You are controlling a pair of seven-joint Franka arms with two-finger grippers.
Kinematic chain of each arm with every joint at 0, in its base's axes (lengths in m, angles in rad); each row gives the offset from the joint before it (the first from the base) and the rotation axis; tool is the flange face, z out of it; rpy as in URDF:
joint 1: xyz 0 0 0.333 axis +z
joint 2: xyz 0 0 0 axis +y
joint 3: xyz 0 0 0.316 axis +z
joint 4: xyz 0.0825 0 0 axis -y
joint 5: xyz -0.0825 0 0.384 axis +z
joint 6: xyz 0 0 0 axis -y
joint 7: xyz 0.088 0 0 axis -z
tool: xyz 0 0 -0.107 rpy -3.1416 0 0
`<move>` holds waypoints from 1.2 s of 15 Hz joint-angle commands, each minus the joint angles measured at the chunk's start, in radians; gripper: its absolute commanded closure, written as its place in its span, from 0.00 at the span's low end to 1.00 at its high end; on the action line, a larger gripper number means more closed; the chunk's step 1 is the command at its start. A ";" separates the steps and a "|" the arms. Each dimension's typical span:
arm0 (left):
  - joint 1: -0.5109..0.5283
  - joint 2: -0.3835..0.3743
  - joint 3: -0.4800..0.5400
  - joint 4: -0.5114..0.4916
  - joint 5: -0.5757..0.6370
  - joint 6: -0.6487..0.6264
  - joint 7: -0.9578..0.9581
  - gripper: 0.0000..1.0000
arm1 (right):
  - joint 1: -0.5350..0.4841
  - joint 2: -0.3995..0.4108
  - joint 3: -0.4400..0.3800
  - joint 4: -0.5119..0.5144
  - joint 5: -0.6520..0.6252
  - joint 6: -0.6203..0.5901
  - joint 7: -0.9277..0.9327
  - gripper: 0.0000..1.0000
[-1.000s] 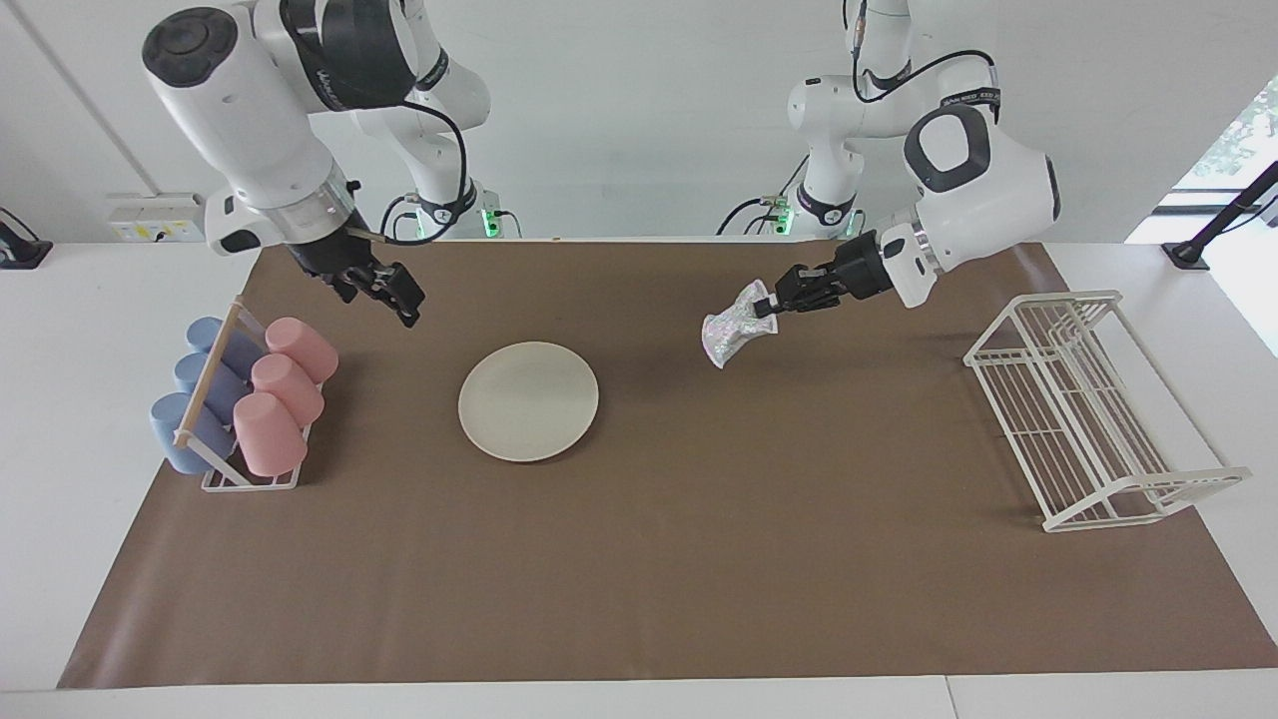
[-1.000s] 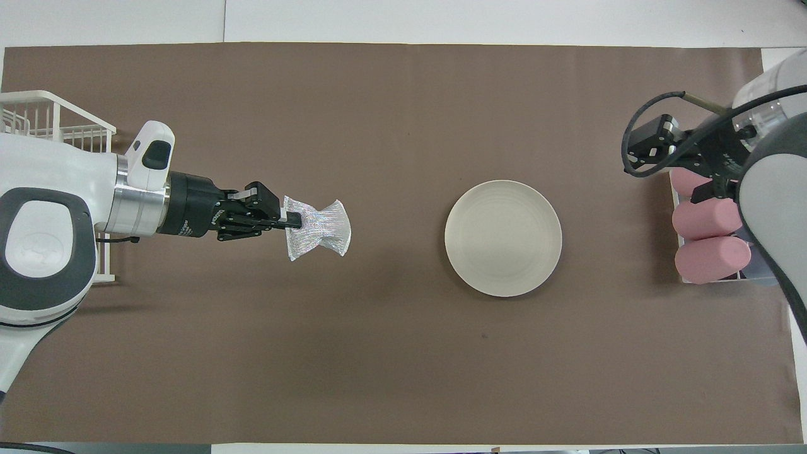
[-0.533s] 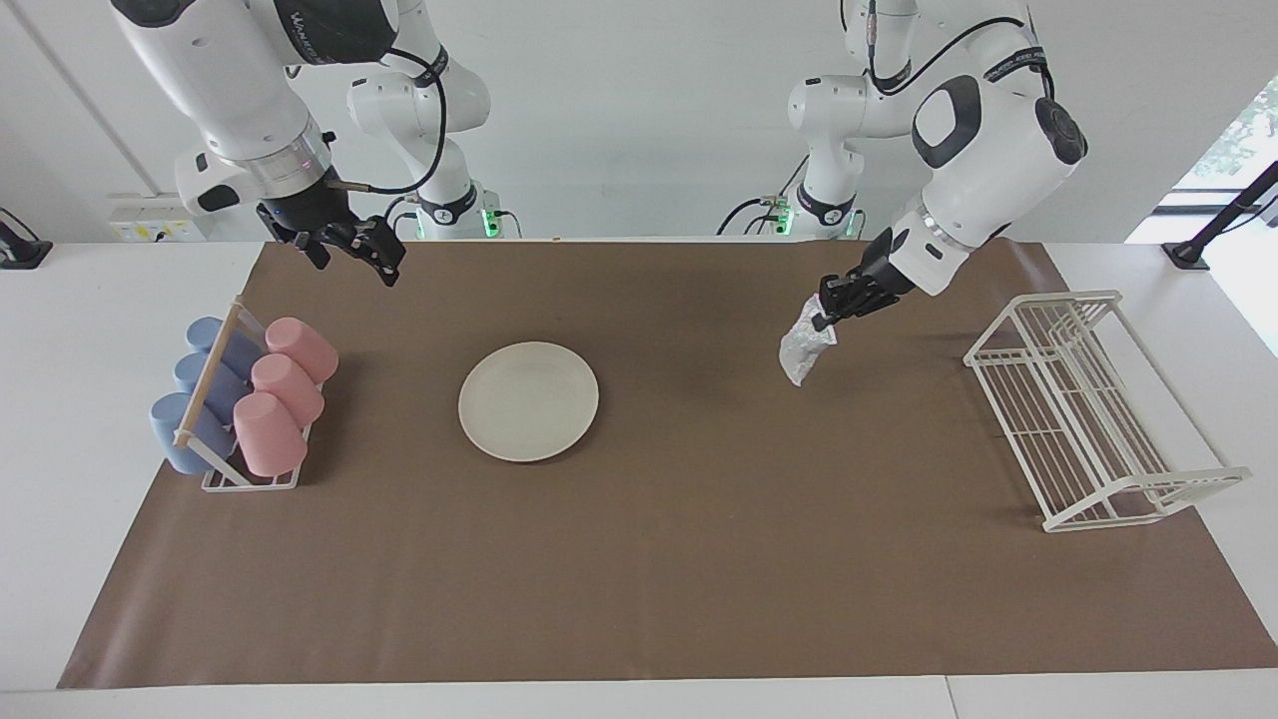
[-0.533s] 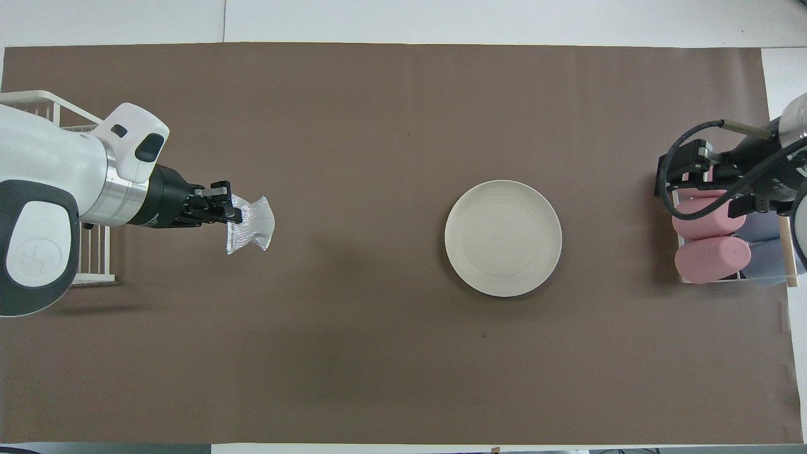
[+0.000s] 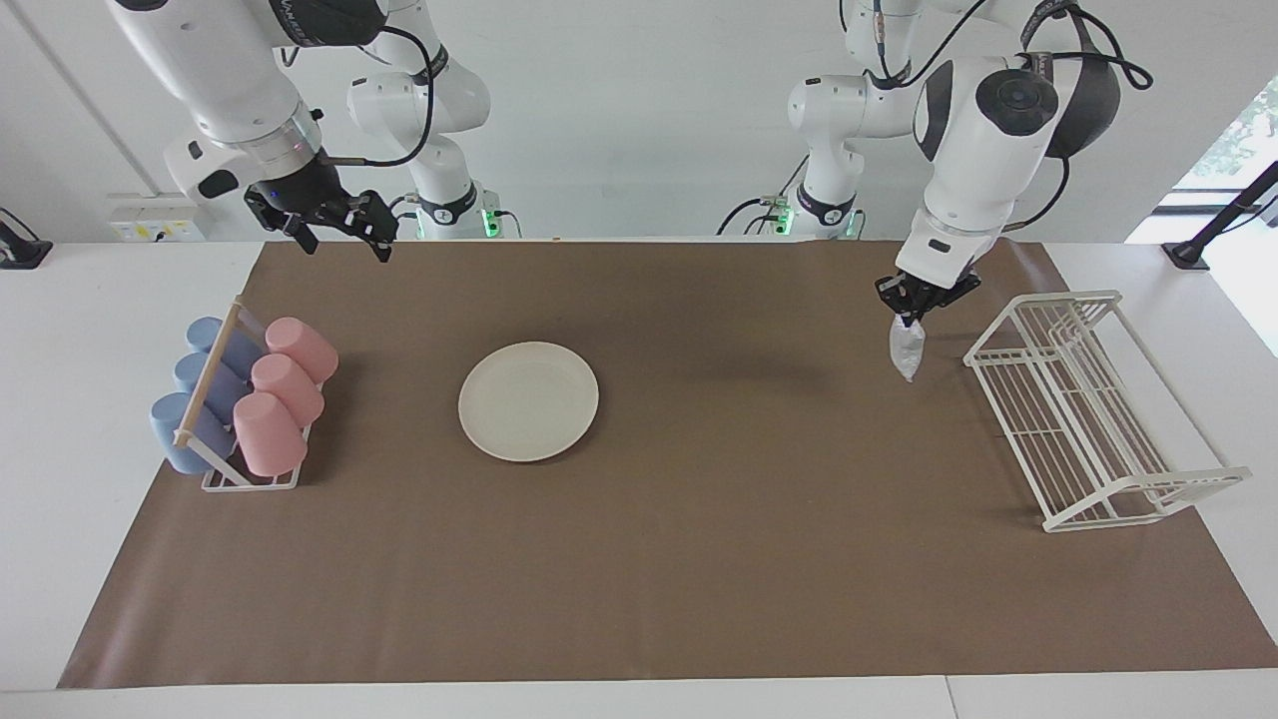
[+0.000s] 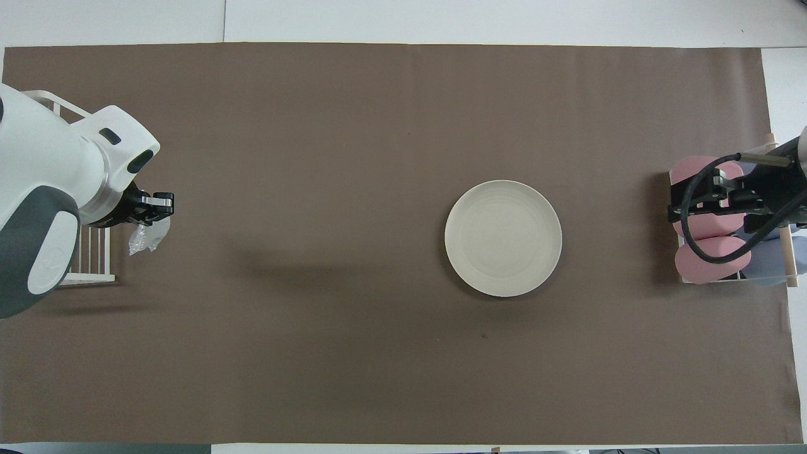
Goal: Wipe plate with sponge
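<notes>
The plate (image 5: 528, 400) lies flat and bare on the brown mat (image 5: 659, 559), about midway between the edge of the desk (image 5: 80, 449) at the robots and the edge away from them, and somewhat toward the right arm's end. It sits open to the air with nothing on it, which leaves its whole face free for a wipe from above.

The sponge (image 5: 907, 350) is nowhere near it. It hangs as a limp, crumpled silvery wad from the left tool (image 5: 911, 310), whose fingertips are pinched tight on its top so the rest dangles downward. Held by one end like this, it would trail loosely on contact, and I judge a wipe would need the wad pressed down, not dragged. It hangs over the mat at the left arm's end, just beside the white wire rack (image 5: 1088, 409) and well apart from the plate.

The left arm is folded up high with its wrist pointing almost straight down.

The right tool (image 5: 339, 228) waits with its fingers spread wide and nothing in them, raised over the corner of the mat at the right arm's end, near the holder of pink and blue cups (image 5: 245, 399).
</notes>
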 commanded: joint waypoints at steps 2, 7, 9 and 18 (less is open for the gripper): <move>-0.037 0.033 0.000 0.064 0.244 -0.114 -0.015 1.00 | -0.013 -0.029 0.003 -0.040 -0.022 0.041 -0.187 0.00; -0.090 0.177 0.000 0.194 0.540 -0.255 -0.017 1.00 | -0.018 -0.021 -0.011 -0.011 -0.030 0.015 -0.206 0.00; -0.088 0.220 0.000 0.190 0.637 -0.241 -0.018 1.00 | -0.025 -0.018 -0.011 0.002 -0.031 0.023 -0.206 0.00; -0.053 0.412 0.012 0.188 0.938 -0.214 -0.204 1.00 | -0.047 -0.017 -0.047 -0.046 -0.030 0.063 -0.206 0.00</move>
